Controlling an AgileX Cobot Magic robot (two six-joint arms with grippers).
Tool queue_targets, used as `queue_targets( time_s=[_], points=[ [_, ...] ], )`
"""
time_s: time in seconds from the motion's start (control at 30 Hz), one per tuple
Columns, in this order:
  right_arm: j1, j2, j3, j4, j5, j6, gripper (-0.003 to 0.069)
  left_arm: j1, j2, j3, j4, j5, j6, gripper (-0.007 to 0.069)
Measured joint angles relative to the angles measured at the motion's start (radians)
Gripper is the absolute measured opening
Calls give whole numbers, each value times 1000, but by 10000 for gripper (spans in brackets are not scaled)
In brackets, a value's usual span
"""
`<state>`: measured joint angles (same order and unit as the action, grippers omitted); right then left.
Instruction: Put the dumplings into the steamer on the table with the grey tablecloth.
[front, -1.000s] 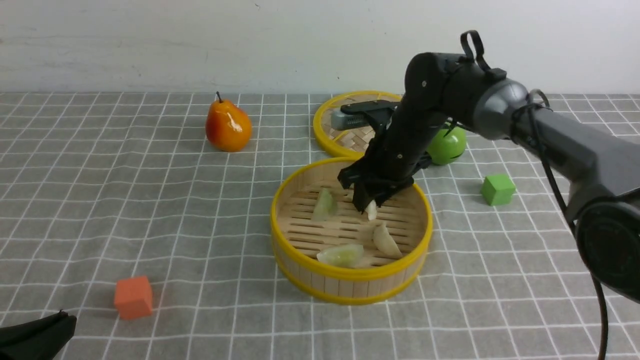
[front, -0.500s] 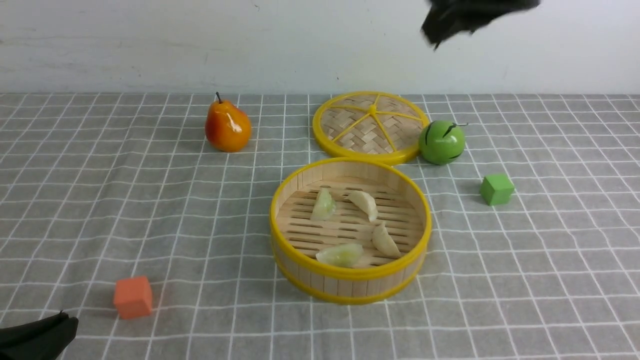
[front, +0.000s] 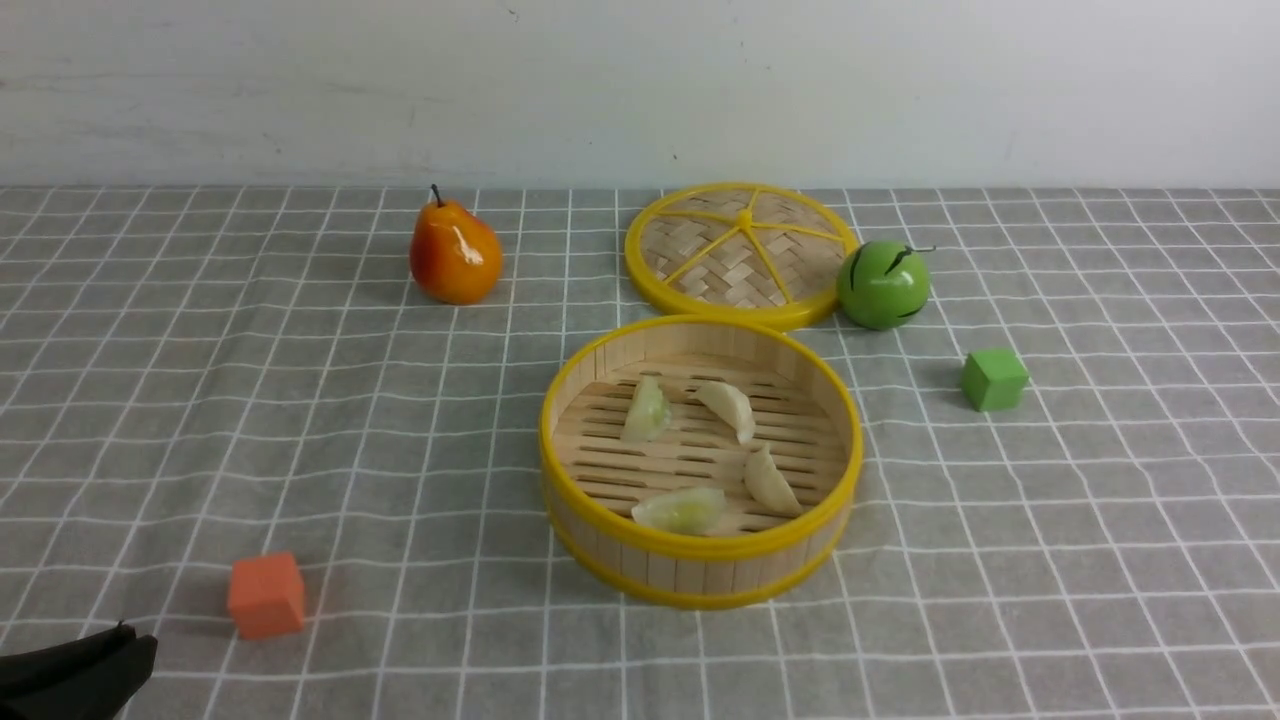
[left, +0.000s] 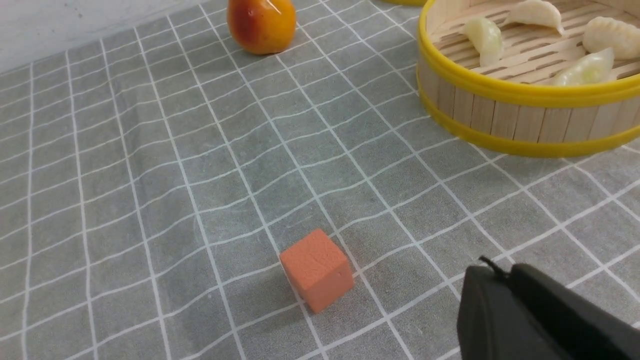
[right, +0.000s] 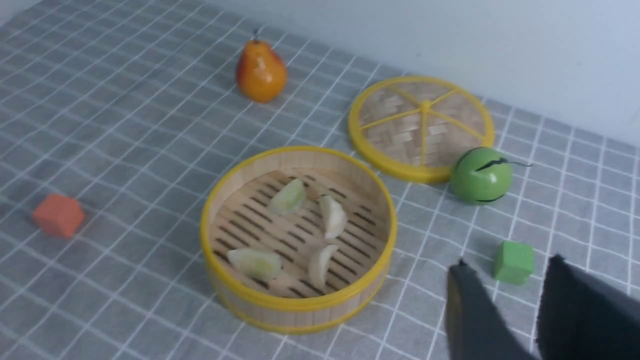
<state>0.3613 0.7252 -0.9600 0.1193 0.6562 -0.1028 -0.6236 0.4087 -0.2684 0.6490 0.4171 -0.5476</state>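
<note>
Looking into the steamer (front: 700, 548) on the grey tablecloth (front: 300, 400), I see all four dumplings (front: 727, 408) inside; my right gripper (right: 509, 270) hangs parted and empty, my left gripper (left: 500, 272) pinched together on nothing.

No readable text, labels, brands, numbers or signs in any view. Only plain white grid lines on the grey tablecloth (front: 200, 420) and black streaks on the green ball (front: 884, 285), neither of them lettering.
</note>
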Motion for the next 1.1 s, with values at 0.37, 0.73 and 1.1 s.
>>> queue_targets(
  time_s=[0.37, 0.73, 1.1],
  points=[
    [-13, -530, 923, 2, -773, 10, -19, 0, 0, 0, 0, 1, 0, 50],
    [-132, -735, 987, -25, -378, -10, -14, 0, 0, 1, -1, 10, 0, 58],
    [-361, -736, 978, -23, -271, 161, -10, 0, 0, 1, -1, 11, 0, 69]
  ],
)
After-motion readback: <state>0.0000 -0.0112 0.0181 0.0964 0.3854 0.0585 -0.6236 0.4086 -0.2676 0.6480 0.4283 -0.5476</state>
